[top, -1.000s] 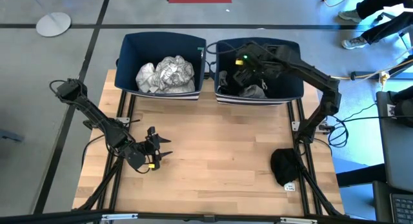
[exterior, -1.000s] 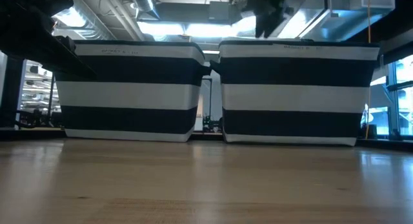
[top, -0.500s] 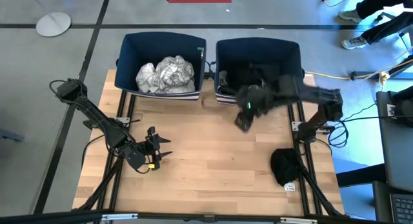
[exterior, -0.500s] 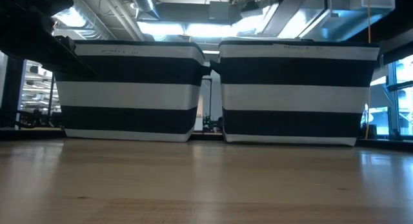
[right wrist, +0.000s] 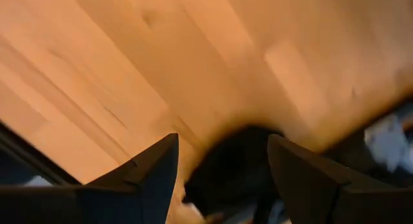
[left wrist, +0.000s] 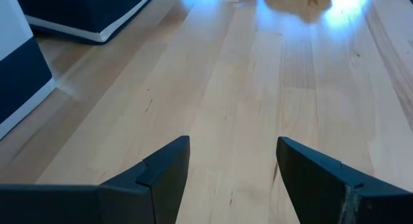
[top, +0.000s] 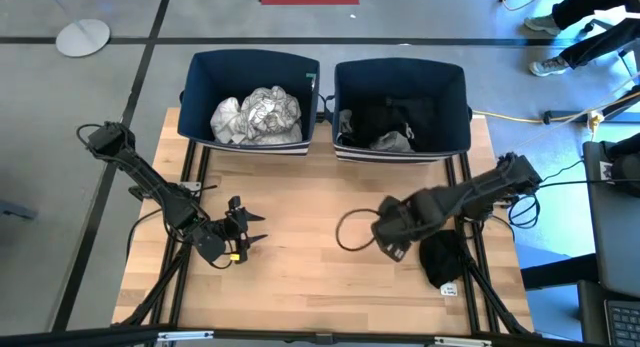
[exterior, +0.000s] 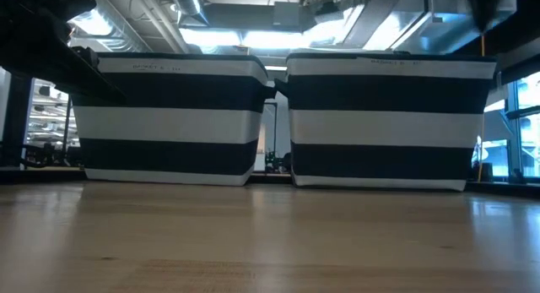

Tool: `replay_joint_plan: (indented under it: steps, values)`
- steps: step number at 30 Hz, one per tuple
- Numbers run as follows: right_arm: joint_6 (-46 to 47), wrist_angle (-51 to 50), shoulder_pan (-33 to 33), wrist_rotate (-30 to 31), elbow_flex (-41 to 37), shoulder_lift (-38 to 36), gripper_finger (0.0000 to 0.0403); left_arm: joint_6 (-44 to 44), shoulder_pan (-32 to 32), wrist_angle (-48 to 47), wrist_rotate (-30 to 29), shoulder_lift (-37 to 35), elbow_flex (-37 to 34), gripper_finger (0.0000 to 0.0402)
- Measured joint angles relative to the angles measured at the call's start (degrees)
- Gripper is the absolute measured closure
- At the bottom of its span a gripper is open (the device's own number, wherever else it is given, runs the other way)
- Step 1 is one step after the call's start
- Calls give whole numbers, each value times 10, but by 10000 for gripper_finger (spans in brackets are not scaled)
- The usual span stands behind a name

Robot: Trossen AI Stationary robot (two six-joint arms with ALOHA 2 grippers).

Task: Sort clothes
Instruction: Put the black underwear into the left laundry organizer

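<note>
High view: the right gripper, fingers apart and empty, hangs over the wooden bench just beside the last loose black fabric garment at the bench's right edge. White patterned clothes fill the left navy fabric bin; dark clothes fill the right navy fabric bin.

Right wrist view: centre the parted fingers over the garment's bulk before closing.

Left wrist view: the left gripper waits open above bare wood.

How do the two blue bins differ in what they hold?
The left bin holds pale clothes, white and grey-patterned, heaped high. The right bin holds mostly dark clothes with one grey piece, lying lower. Both bins are navy, similar in size, side by side at the table's far edge.
</note>
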Motion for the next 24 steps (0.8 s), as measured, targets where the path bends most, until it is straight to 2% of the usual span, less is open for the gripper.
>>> replay_joint_plan:
  steps: [6, 10, 20, 24]
  values:
    - [73, 1, 44, -71, -97, -1, 166, 2, 0, 0, 0, 0, 0, 179]
    - [122, 39, 75, -108, -155, -1, 166, 4, 0, 0, 0, 0, 0, 179]
    - [251, 72, 133, -107, -269, -1, 166, 13, 0, 0, -5, 0, 0, 179]
    - [269, 151, 140, -91, -321, -1, 166, 13, 0, 0, -11, 0, 0, 179]
